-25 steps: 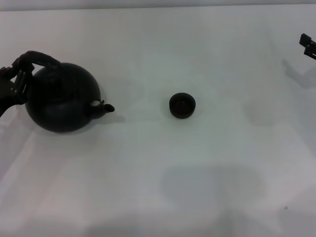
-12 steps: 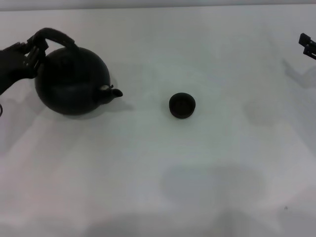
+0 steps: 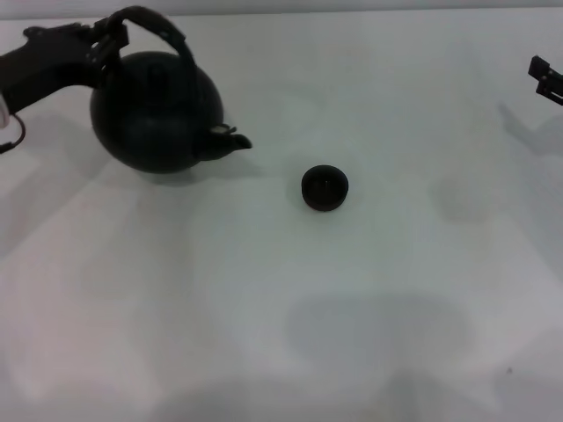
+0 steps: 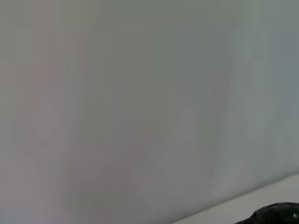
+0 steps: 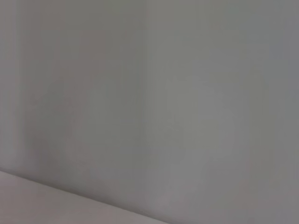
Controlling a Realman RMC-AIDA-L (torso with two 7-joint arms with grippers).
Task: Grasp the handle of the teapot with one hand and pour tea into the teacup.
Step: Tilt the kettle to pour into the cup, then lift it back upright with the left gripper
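The large round black teapot hangs in the air at the far left of the head view, its short spout pointing right toward the teacup. My left gripper is shut on the dark arched handle at its left end. The small black teacup stands on the white table near the middle, right of and apart from the spout. A dark bit of the teapot shows in the left wrist view. My right gripper is parked at the far right edge.
The white table spreads wide around the cup, with soft shadows on it. The right wrist view shows a plain grey surface and a paler strip at the lower left.
My left gripper has lifted the teapot and carried it up and to the right, closer to the teacup. The teacup and the right arm have not moved.
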